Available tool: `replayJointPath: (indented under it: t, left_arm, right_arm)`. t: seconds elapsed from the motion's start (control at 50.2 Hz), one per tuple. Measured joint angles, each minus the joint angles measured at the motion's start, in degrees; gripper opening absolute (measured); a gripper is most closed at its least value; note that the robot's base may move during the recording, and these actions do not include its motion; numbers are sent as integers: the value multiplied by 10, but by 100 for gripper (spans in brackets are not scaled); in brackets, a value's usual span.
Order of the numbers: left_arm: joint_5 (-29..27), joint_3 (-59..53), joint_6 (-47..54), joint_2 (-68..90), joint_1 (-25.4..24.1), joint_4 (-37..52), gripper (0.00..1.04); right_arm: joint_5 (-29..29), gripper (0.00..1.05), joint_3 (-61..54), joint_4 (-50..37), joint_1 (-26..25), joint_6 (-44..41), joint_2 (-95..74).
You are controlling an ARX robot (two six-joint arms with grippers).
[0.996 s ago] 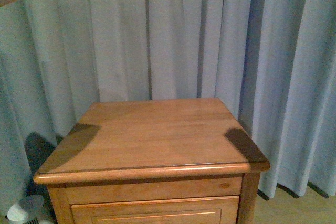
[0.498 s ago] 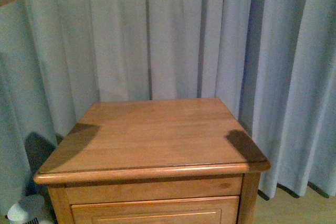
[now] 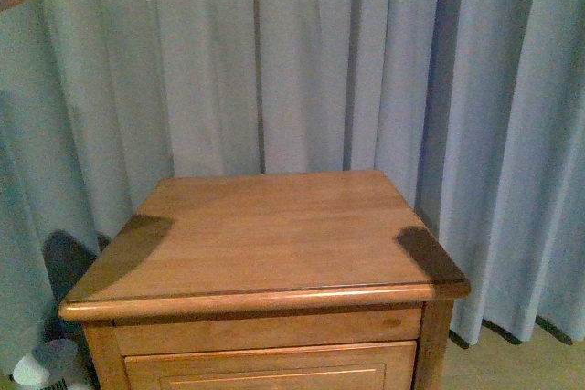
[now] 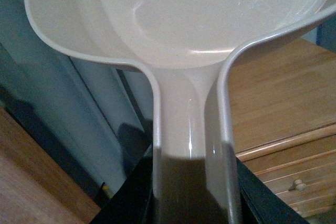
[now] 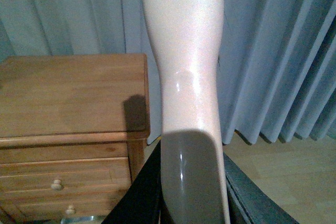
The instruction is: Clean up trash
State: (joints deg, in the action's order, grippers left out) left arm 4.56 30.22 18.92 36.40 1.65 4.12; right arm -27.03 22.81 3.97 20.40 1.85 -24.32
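Note:
No crumpled wad of trash shows in any view. My left gripper (image 4: 191,203) is shut on the handle of the pale pink dustpan (image 4: 184,19), whose scoop fills the left wrist view beside the wooden cabinet (image 4: 278,93). My right gripper (image 5: 189,198) is shut on the pink handle of the brush (image 5: 184,51); its bristles are out of view. The cabinet (image 5: 68,93) lies to one side of the brush. In the front view neither gripper shows; the cabinet top (image 3: 265,226) carries only two arm shadows at its left and right edges.
Blue-grey curtains (image 3: 292,61) hang behind the cabinet. A small white object (image 3: 46,364) stands on the floor at the cabinet's lower left. Drawers with small knobs (image 5: 56,184) face front. Wooden floor (image 5: 283,177) lies to the cabinet's right.
The shadow at the cabinet top's right edge has shifted slightly. Nothing else has visibly changed.

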Motion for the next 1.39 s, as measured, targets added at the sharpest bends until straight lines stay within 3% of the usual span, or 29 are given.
replayJointPath:
  t: [1.394]
  left_arm:
    - [0,0,-2,2,-3,0,26]
  right_arm:
    - [0,20,-1,1,1,3,0]
